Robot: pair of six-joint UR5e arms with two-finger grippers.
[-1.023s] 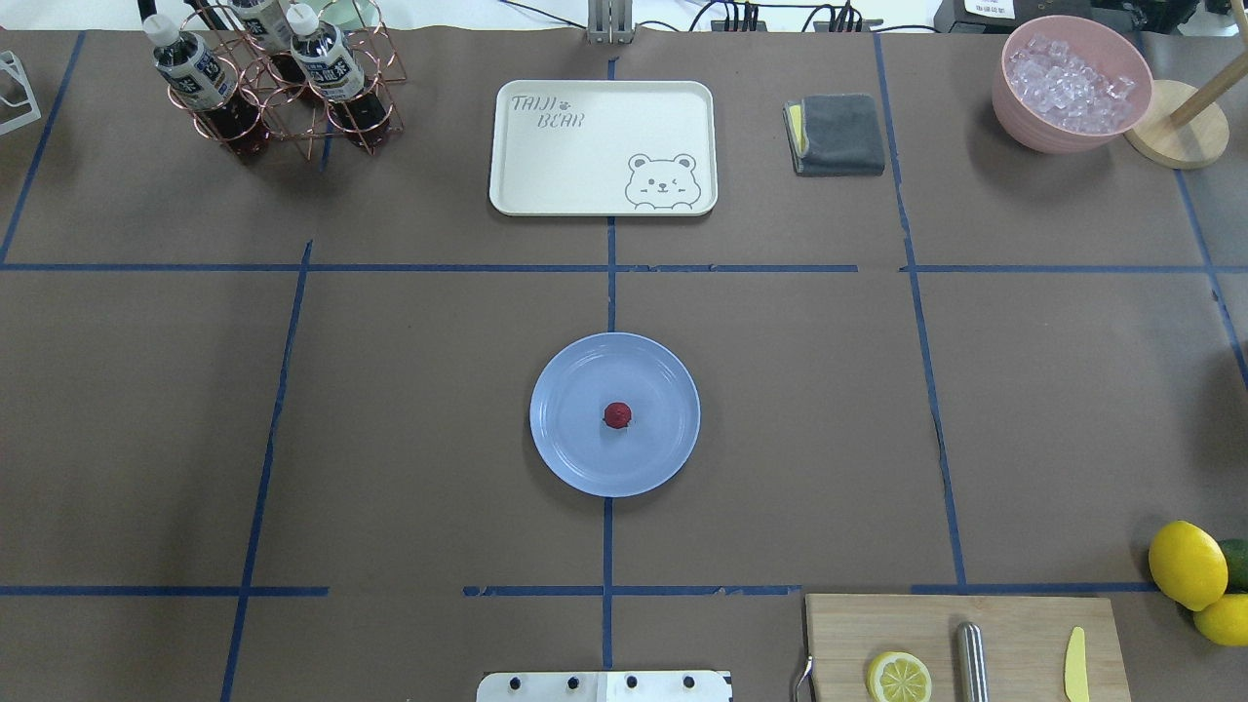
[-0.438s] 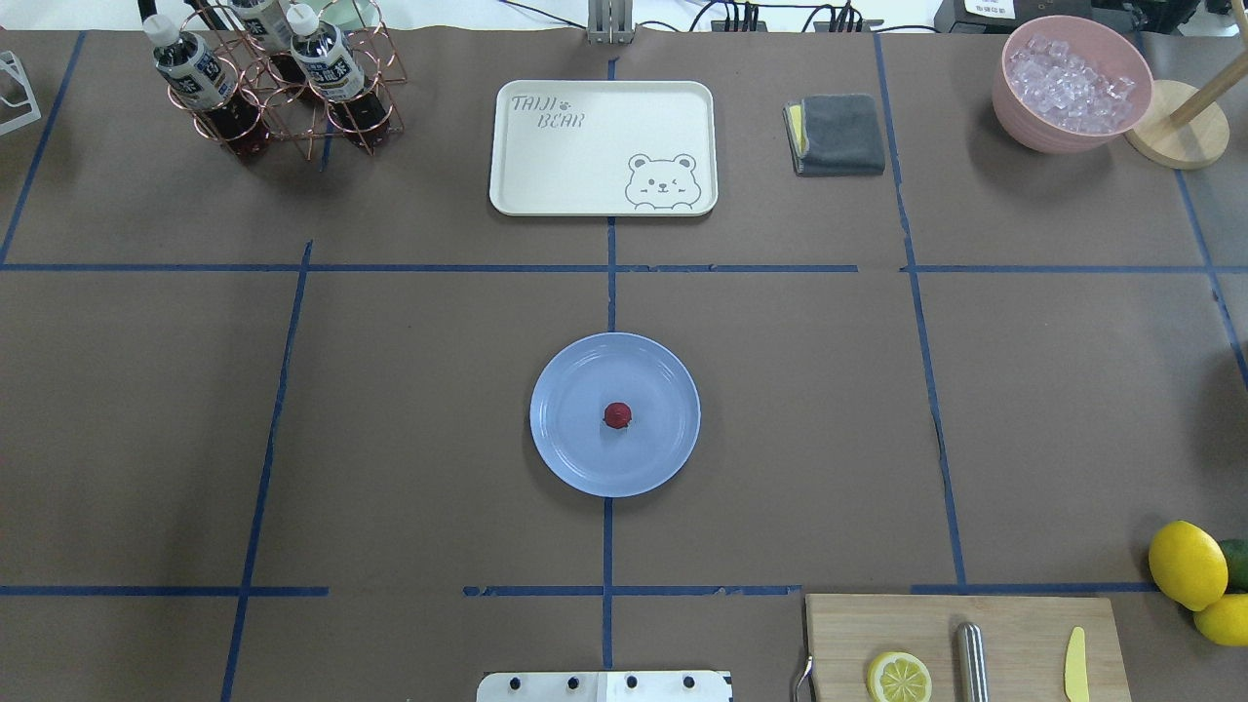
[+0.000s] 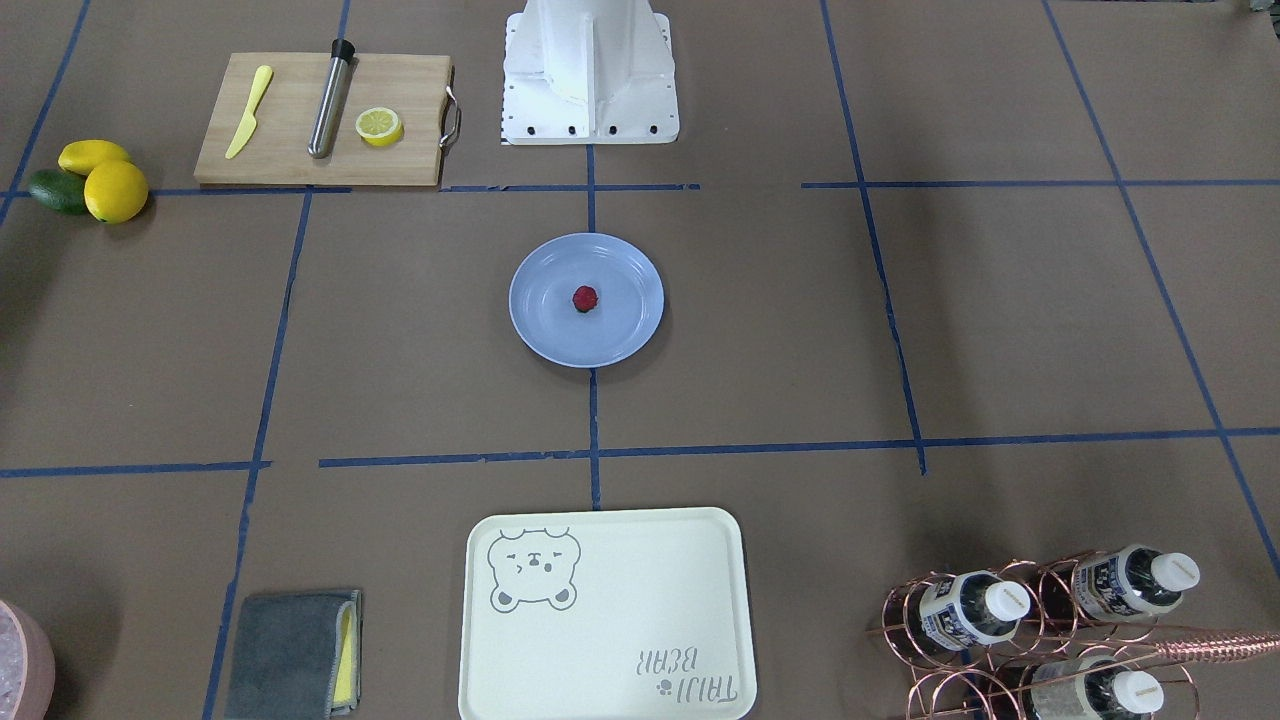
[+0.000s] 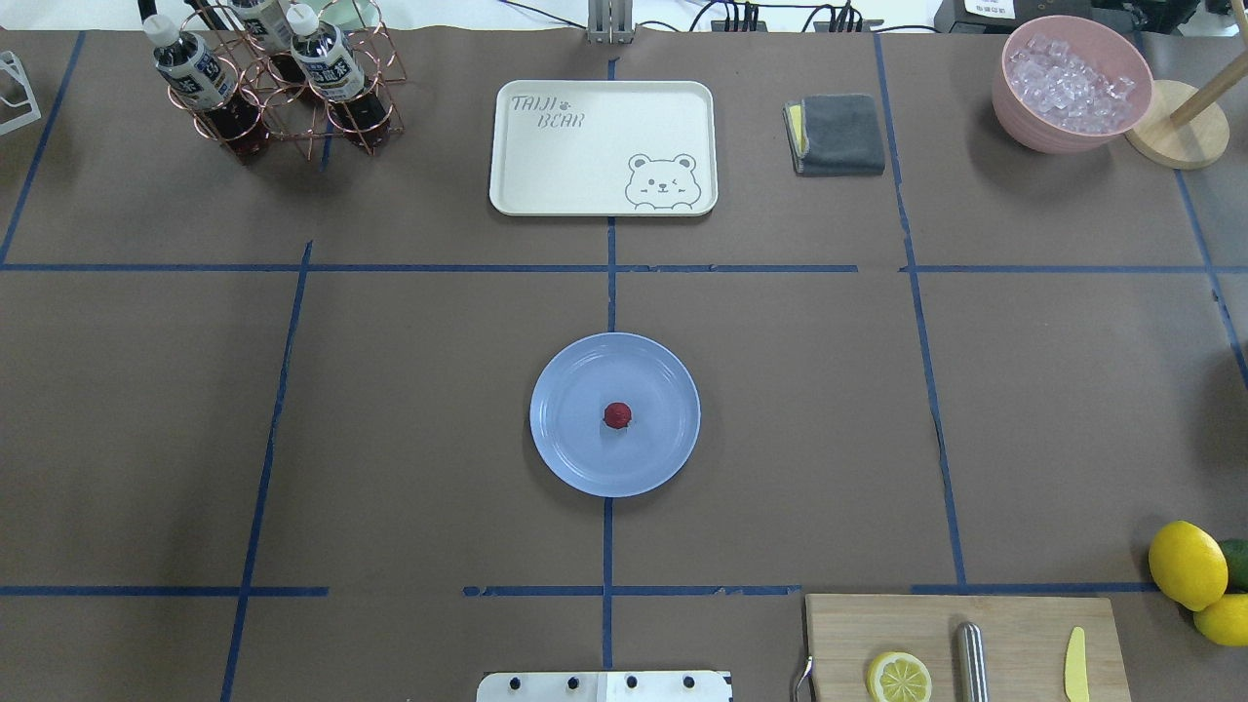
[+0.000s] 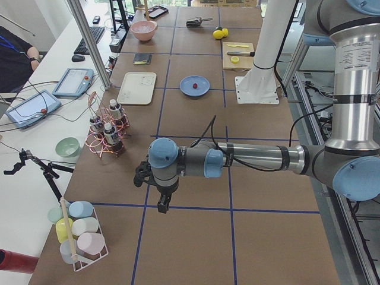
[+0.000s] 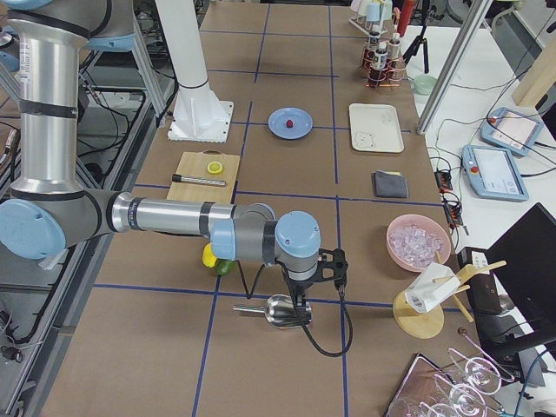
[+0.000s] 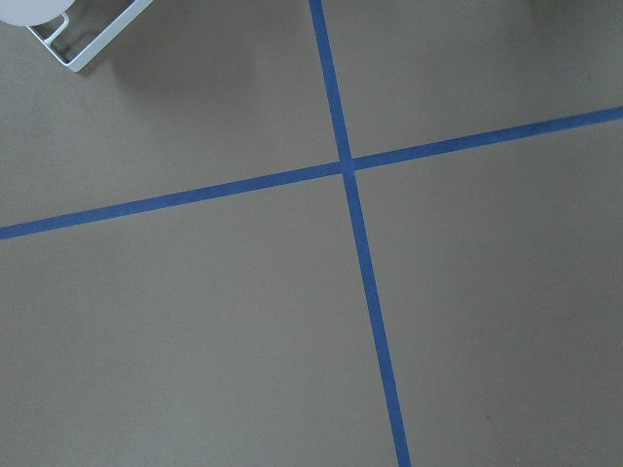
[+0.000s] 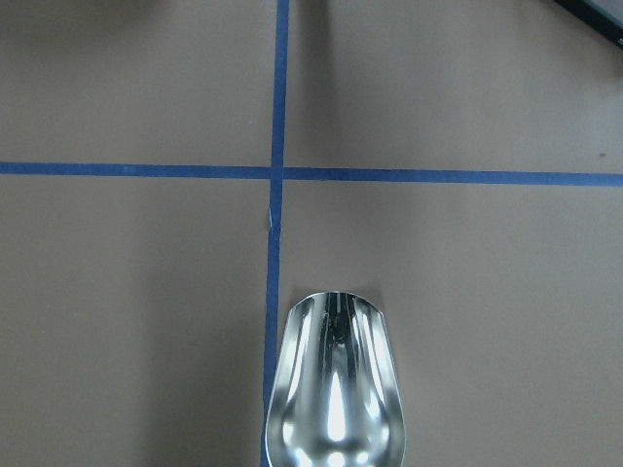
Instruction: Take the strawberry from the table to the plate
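The small dark-red strawberry (image 4: pixel 616 415) lies in the middle of the light-blue plate (image 4: pixel 575 448), which sits at the centre of the brown-paper table (image 4: pixel 390 409). The front-facing view shows the same berry (image 3: pixel 585 298) on the plate (image 3: pixel 625 325). No gripper is near it. My left gripper (image 5: pixel 161 203) hangs over bare table far off at the left end. My right gripper (image 6: pixel 301 306) hangs far off at the right end, high above a metal scoop (image 8: pixel 333 394). Both show only in the side views, so I cannot tell whether they are open or shut.
A cream bear tray (image 4: pixel 603 146) lies beyond the plate. A copper rack of bottles (image 4: pixel 278 83) stands far left; a grey cloth (image 4: pixel 837 134) and a pink ice bowl (image 4: pixel 1071 83) far right. A cutting board (image 4: pixel 965 648) and lemons (image 4: pixel 1188 565) sit near right.
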